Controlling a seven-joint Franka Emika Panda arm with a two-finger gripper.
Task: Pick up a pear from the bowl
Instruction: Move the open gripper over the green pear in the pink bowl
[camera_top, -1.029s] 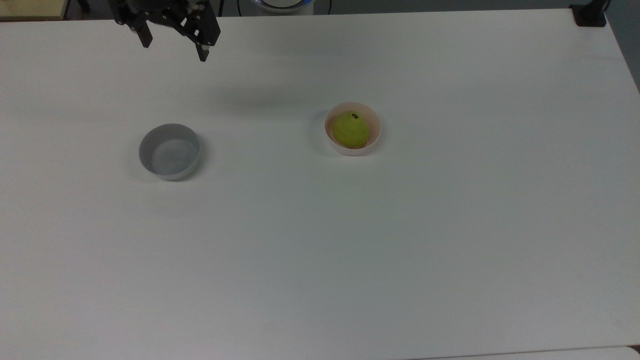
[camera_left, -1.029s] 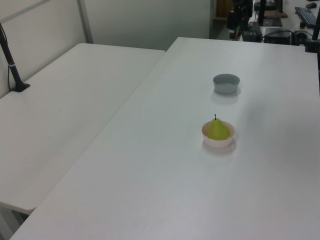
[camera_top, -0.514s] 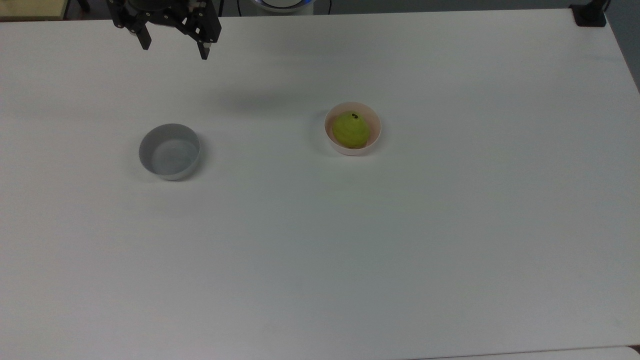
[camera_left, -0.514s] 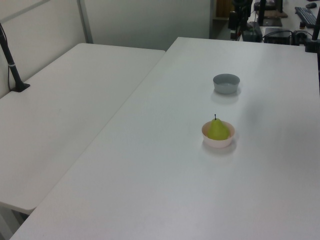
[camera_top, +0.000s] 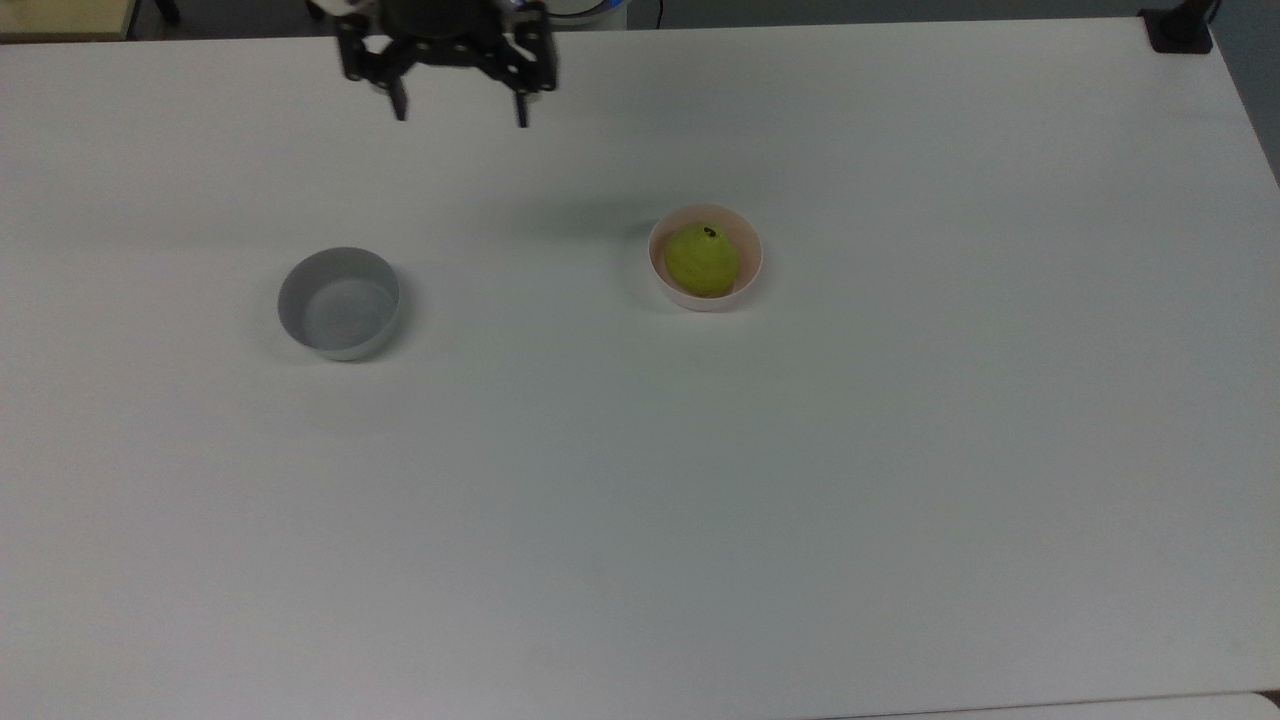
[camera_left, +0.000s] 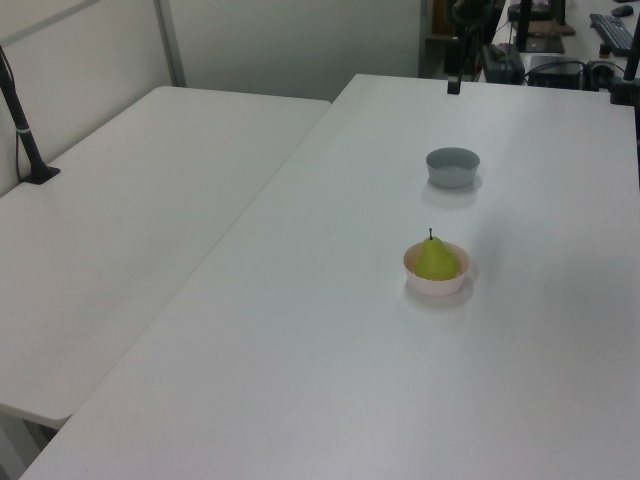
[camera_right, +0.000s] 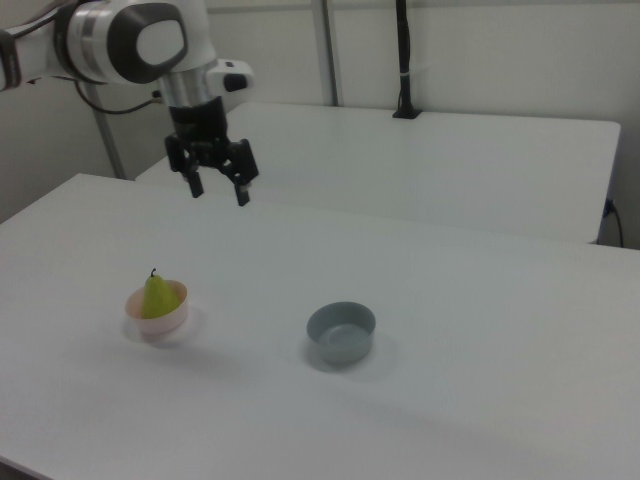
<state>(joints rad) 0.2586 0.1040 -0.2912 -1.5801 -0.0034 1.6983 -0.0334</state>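
You have the small yellow-green pear (camera_top: 702, 260) with its dark stem spot sitting upright inside the small round pale pink plastic bowl (camera_top: 752, 268), just right of centre in the upper half of the top view. In the left view the pear (camera_left: 436, 260) stands in the bowl (camera_left: 436, 285) with its stem pointing up, right of centre in the frame. In the right view the pear (camera_right: 155, 297) and bowl (camera_right: 158, 319) sit at the lower left.

The black two-finger claw (camera_top: 460, 108) hangs at the top edge of the top view, left of centre, fingers spread apart and gripping nothing. It is well apart from the pear, up and to the top view's left of the pink bowl. In the right view the claw (camera_right: 218, 193) hangs above the white tabletop (camera_right: 480, 300), in the upper left of the frame, higher than the pear.

A grey straight-sided round bowl (camera_top: 339, 303) stands on the tabletop at the left of the top view, well apart from the pink bowl.
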